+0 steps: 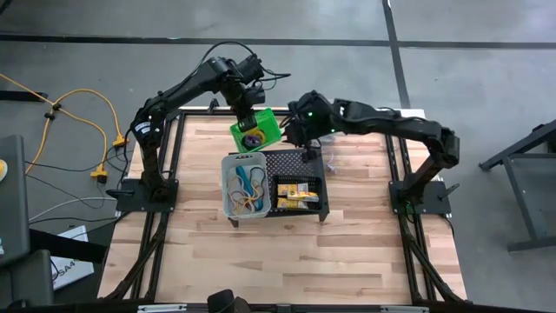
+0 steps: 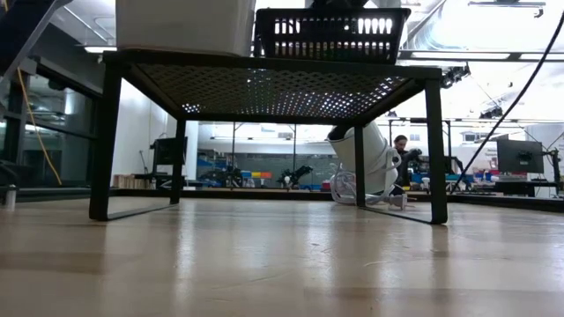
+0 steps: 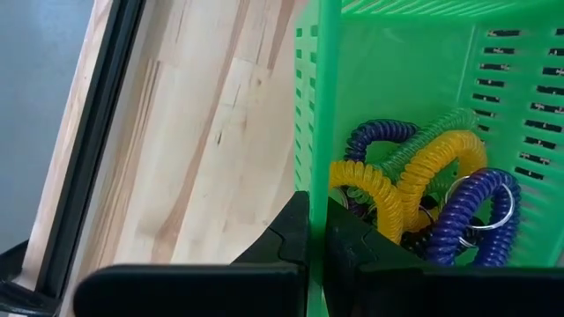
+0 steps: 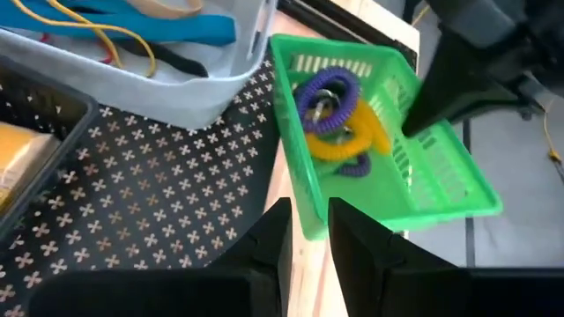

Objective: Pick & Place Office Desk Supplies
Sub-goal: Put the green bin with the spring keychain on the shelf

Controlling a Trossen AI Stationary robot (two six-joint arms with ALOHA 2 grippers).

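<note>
Left gripper (image 3: 308, 238) pinches the green bin's (image 1: 256, 129) wall, holding it tilted beside the stand (image 1: 300, 165), presumably for placing there; right gripper (image 4: 308, 233), slightly parted, grasps nothing.

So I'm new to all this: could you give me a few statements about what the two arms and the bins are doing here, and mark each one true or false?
1. The left gripper is shut on the wall of the green bin. True.
2. The green bin is empty. False: it holds purple, yellow and green coiled loops.
3. The green bin is tilted, at the edge of the black perforated stand. True.
4. The right gripper holds the clear bin. False: its fingers are at the green bin's wall.
5. The black bin sits on the bare wood. False: it sits on the stand.
</note>
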